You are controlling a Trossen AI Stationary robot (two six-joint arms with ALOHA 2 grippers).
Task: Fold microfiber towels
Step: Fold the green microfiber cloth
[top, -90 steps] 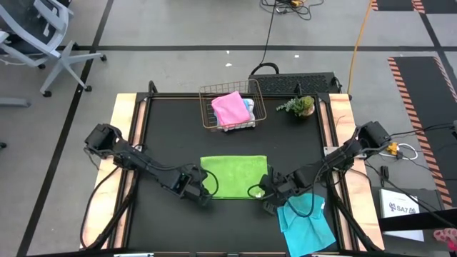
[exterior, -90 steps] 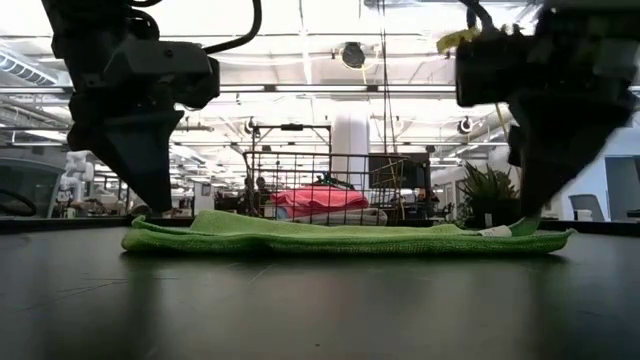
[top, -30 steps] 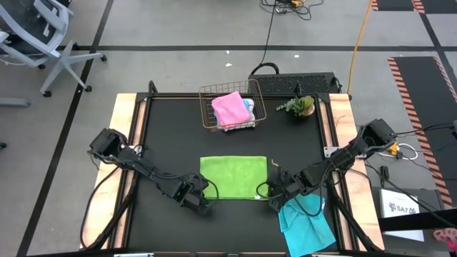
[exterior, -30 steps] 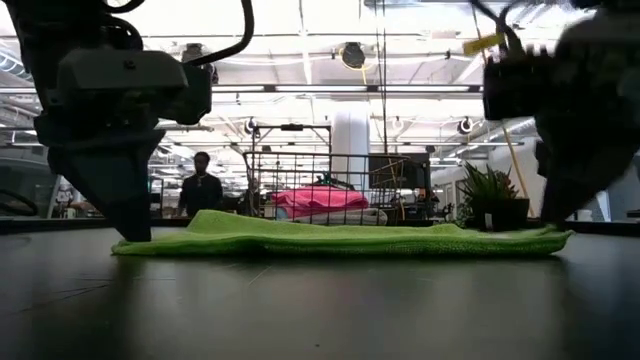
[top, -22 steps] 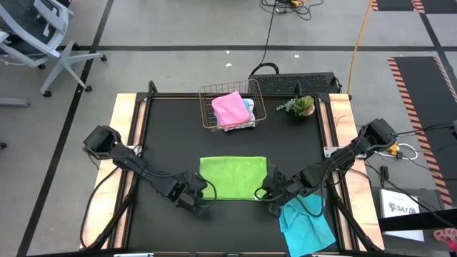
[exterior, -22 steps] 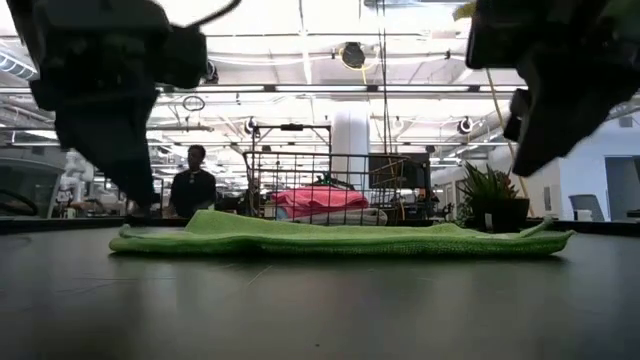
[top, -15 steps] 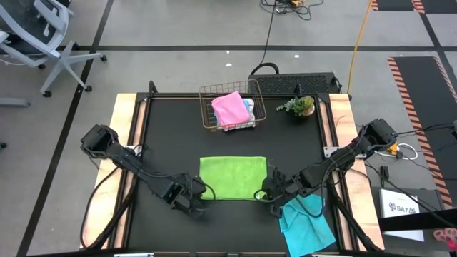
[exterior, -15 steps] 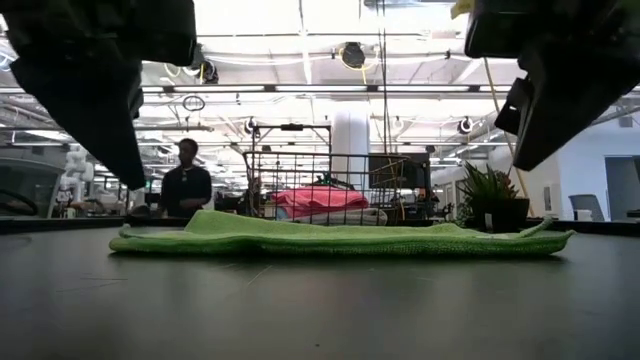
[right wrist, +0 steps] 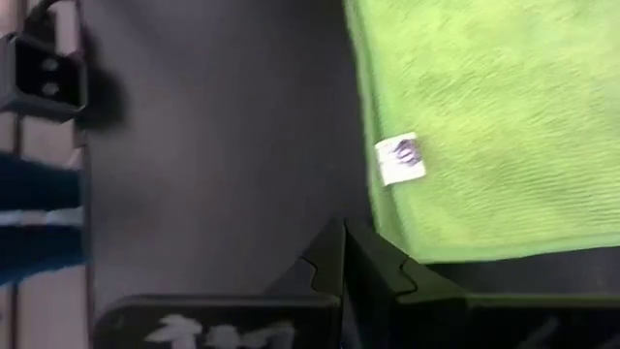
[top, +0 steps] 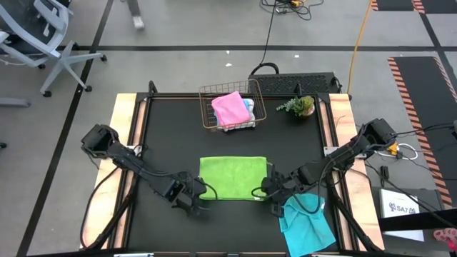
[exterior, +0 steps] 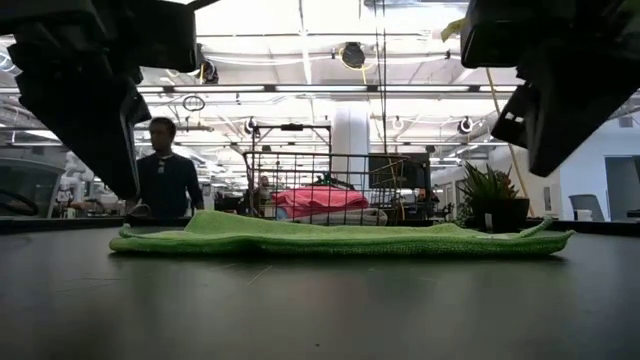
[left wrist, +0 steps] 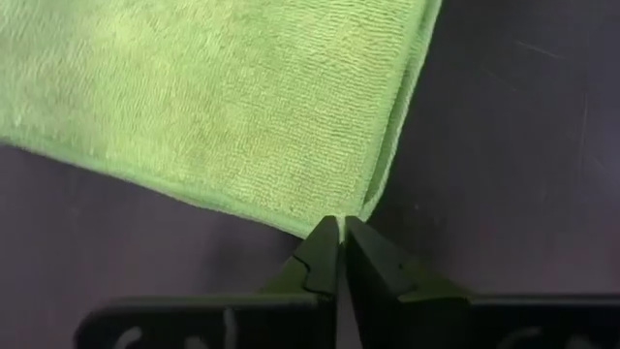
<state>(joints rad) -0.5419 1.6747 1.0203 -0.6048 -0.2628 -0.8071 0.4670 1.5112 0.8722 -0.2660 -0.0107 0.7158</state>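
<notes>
Black tabletop [top: 171, 135] w/ pale wood side rails fills the high view; grey floor around it, an office chair [top: 36, 32] at the far left corner. We see the lime green towel [top: 233, 178] lying flat, folded to a rectangle, near the front centre of the table. Low view shows it as a low layered strip [exterior: 340, 238] w/ nothing pressing on it.

Left gripper [top: 194, 203] sits just off the towel's front left corner; in its wrist view the fingers [left wrist: 320, 257] are pressed together, tips right at the corner of the green cloth [left wrist: 223, 107], nothing between them. Right gripper [top: 271, 199] is at the front right corner, also closed & empty; its wrist view shows the towel edge w/ a small white tag [right wrist: 399, 158] just beyond the fingertips. In the low view both grippers hang clear above the table, left [exterior: 95, 110] & right [exterior: 560, 110].

Cyan towel [top: 307, 225] lies rumpled at the front right, partly over the table edge, next to the right arm. Copper wire basket [top: 207, 107] stands at the back centre w/ the pink towel [top: 230, 108] on top & a blue one [top: 248, 107] peeking out beside it. Small potted plant [top: 300, 106] is to the basket's right. A person [exterior: 160, 180] in a dark top stands in the room behind, seen in the low view.
</notes>
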